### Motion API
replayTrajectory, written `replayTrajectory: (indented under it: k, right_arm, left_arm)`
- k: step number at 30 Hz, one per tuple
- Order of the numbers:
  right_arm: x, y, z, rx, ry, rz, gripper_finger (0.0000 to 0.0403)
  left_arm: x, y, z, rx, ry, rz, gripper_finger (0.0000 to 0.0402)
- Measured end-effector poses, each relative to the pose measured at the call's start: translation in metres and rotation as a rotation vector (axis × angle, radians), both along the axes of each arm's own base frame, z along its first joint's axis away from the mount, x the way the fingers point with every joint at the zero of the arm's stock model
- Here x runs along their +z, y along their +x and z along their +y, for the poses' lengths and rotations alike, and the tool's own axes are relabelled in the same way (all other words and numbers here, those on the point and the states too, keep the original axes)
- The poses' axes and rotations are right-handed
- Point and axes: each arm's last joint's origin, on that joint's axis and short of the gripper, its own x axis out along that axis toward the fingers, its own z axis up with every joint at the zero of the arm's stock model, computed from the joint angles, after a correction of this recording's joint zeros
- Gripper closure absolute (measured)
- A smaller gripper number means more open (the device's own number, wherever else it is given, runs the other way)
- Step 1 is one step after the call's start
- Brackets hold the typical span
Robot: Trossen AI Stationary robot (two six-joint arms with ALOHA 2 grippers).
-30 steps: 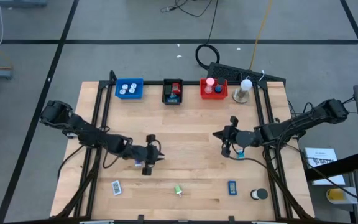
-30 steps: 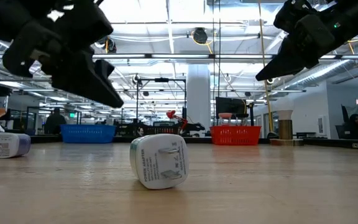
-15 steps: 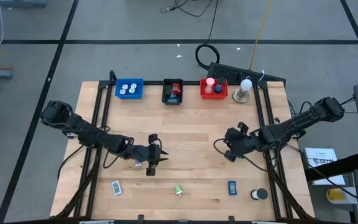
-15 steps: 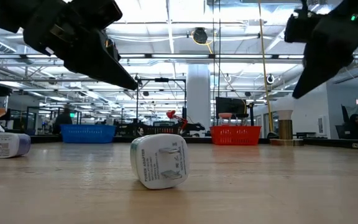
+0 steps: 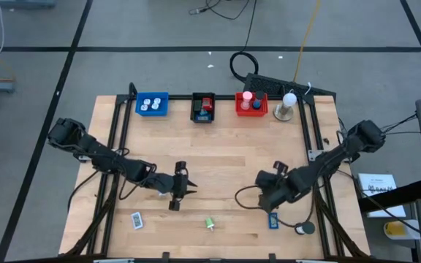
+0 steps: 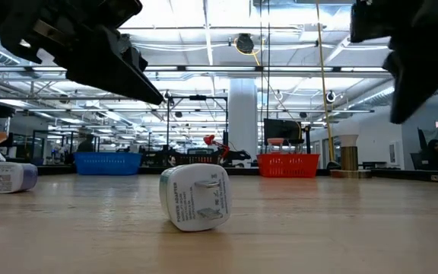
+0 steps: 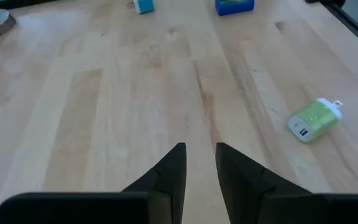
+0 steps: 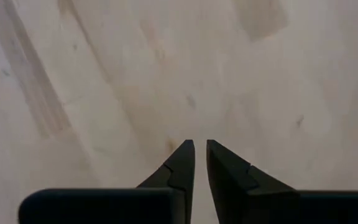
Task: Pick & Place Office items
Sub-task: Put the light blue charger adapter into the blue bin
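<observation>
Right tool (image 5: 263,201), since your earlier frame, sits nearer the blue charger (image 5: 272,220), prongs narrowly parted. Your trays: blue (image 5: 152,104) four white items; black (image 5: 203,107) red piece; red (image 5: 251,104) pink cylinder. Left tool (image 5: 179,191), narrow, empty, near green charger (image 7: 315,119).

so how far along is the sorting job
Done: items already sit in the blue tray, black tray and red tray. In hand: nothing; the left end effector and right end effector hang empty. Left: the green charger, small blue rectangle, black cylinder and white-blue block.
</observation>
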Motion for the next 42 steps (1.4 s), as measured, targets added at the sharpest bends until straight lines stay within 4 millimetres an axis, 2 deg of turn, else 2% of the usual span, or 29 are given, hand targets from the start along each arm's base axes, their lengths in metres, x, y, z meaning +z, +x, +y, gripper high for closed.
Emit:
replayTrajectory:
  k: [6,11,16,20,27,34,39,42]
  right_arm:
    - [-0.004,-0.013,0.008,-0.203,0.087,0.153,0.0324]
    - [-0.001,-0.032,0.006,-0.364,0.018,0.239,0.0271]
    - [-0.001,-0.038,0.006,-0.501,-0.018,0.222,0.0223]
    - [-0.015,-0.042,0.003,-0.572,-0.029,0.195,0.0201]
    - [-0.05,-0.051,0.002,-0.614,0.011,0.12,0.0195]
    - [-0.063,-0.061,-0.006,-0.652,-0.042,0.105,0.0197]
    - [-0.075,-0.062,-0.008,-0.652,-0.014,0.052,0.0211]
    - [-0.081,-0.061,-0.008,-0.64,0.007,0.004,0.0226]
  left_arm:
    - [0.0,-0.001,-0.002,0.0,-0.012,0.001,0.0309]
    - [0.0,-0.001,-0.002,-0.001,-0.009,0.001,0.0309]
    - [0.0,-0.001,-0.002,-0.001,-0.009,0.001,0.0309]
    - [0.0,-0.001,-0.002,0.0,-0.009,0.002,0.0309]
    - [0.0,-0.001,-0.002,0.0,-0.009,0.003,0.0309]
    - [0.0,-0.001,-0.002,0.009,-0.005,0.0,0.0309]
    - [0.0,0.0,0.0,0.045,-0.018,-0.003,0.0309]
    - [-0.009,0.001,0.004,0.058,-0.025,-0.032,0.0309]
